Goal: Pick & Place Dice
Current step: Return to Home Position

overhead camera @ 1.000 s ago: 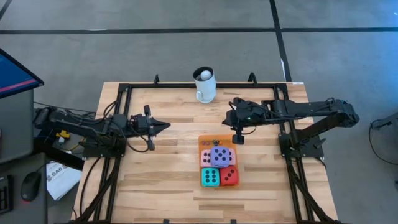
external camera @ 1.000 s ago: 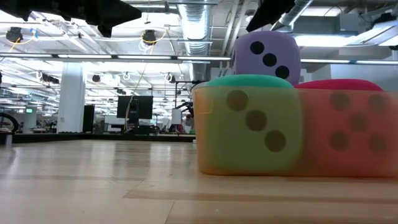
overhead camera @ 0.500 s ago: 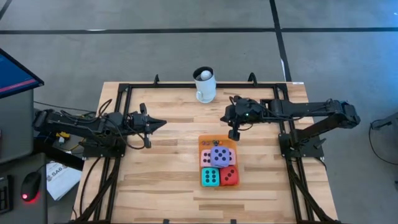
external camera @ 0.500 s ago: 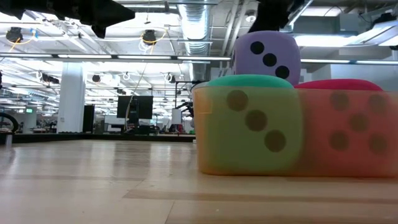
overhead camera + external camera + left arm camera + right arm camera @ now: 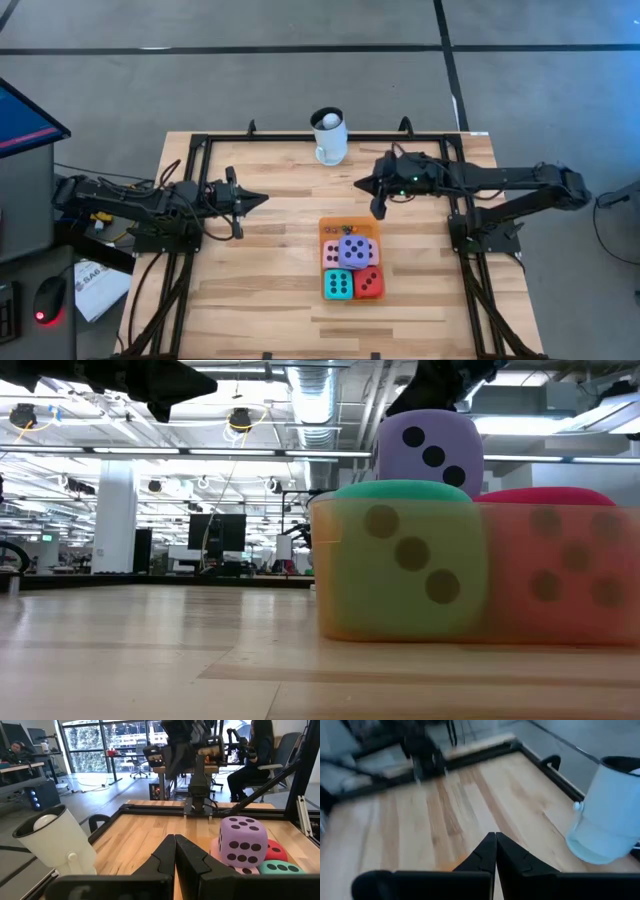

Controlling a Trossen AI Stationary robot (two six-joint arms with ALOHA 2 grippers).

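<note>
Five soft foam dice [image 5: 338, 285], two pink, one teal and one red with a purple die [image 5: 352, 251] on top, fill a translucent orange bin [image 5: 323, 228] mid wooden desk [image 5: 260, 290]. The left claw [image 5: 262, 200] and right claw [image 5: 360, 186] hover clear of it, both clenched, empty. Placing looks done; only homing seems left.

Five soft dice with black pips sit packed together in an orange bin [image 5: 323, 226] near the middle of the worktop [image 5: 270, 290]. The teal die [image 5: 338, 285] and the red die [image 5: 369, 283] stand side by side on the bin's floor, touching. The two pink dice lie just behind them. The purple die [image 5: 352, 250] rides on top of the others, slightly tilted, a three-pip face showing above the bin wall. A few tiny coloured pieces [image 5: 341, 229] lie at the bin's other end.
</note>
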